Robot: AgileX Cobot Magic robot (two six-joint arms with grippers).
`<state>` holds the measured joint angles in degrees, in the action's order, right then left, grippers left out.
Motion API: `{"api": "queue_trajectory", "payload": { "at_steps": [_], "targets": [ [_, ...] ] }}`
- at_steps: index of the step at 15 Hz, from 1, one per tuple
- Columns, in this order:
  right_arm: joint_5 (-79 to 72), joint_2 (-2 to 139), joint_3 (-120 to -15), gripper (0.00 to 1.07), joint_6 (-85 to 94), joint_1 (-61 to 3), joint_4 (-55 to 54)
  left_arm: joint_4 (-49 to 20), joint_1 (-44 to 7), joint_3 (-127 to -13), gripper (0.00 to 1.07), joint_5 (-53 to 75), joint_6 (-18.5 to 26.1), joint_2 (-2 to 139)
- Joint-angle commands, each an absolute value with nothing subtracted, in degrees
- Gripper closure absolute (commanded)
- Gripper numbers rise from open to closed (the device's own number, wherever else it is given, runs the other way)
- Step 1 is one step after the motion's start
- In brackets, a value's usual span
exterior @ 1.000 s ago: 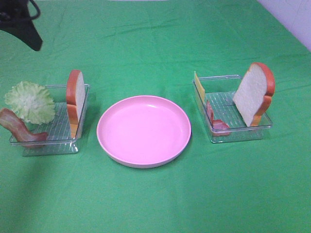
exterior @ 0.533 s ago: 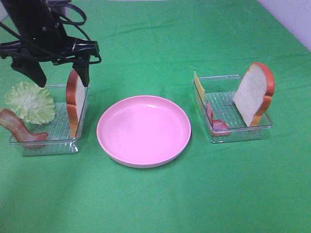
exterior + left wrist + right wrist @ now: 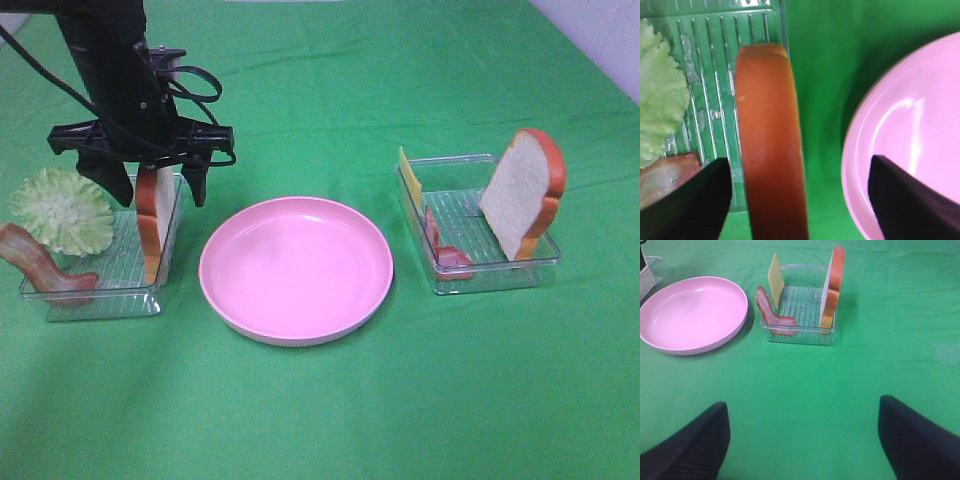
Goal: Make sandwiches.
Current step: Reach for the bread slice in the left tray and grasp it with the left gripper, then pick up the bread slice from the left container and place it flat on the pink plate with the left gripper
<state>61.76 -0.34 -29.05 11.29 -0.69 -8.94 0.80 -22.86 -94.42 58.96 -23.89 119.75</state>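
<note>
Left gripper [image 3: 160,188]: wide open, holding nothing, hanging right over the left bread slice [image 3: 150,230]. Straddles it, with one finger at the slice's 9 o'clock side and one at its 3 o'clock side. Does not seem to touch it.

Left bread slice: up on its edge in the left tray [image 3: 100,296], at 9 o'clock from the pink plate [image 3: 295,270]. Stands just beside the tray wall nearest the plate. Runs long from 12 o'clock to 6 o'clock in the high view, and thin from 9 to 3. So a good match: a finger by each flat face, set to pinch across the thin way.

One thing to watch, most likely: hangs with its 3 o'clock finger outside the tray, over the green cloth, the clear wall between that finger and the bread. Best to pinch only the top part, above the wall.

Lettuce [image 3: 62,210] and bacon [image 3: 35,262]: same tray, at 9 o'clock from the slice, near the other finger.

Right gripper [image 3: 802,440]: open too, and empty. Sits well apart from the right tray [image 3: 490,283], at 3 o'clock from the plate, with the right bread slice [image 3: 520,200], cheese [image 3: 409,178] and bacon [image 3: 445,252]. Much farther from the left slice, so probably a job for the left arm.
</note>
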Motion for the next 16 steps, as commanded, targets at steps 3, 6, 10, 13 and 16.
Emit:
{"api": "queue_trajectory", "payload": {
  "at_steps": [3,6,10,13,16],
  "targets": [
    [61.3,-1.1,-28.9,0.3,11.3,-0.6,-9.0,1.7,-23.0,-94.9,0.8,58.7,-24.3,119.9],
    [61.3,-1.1,-28.9,0.3,11.3,-0.6,-9.0,1.7,-23.0,-94.9,1.07,59.2,-24.3,119.9],
    [61.3,-1.1,-28.9,0.3,11.3,-0.6,-9.0,1.4,-23.0,-96.2,1.07,66.0,-23.9,118.2],
    [61.3,-1.1,-28.9,0.3,11.3,-0.6,-8.9,-0.6,-22.5,-96.7,1.07,67.2,-21.4,110.4],
    [61.3,-1.1,-28.9,0.3,11.3,-0.6,-8.9,-10.3,-18.9,-96.6,1.07,67.0,-10.4,104.2]
  ]
}}
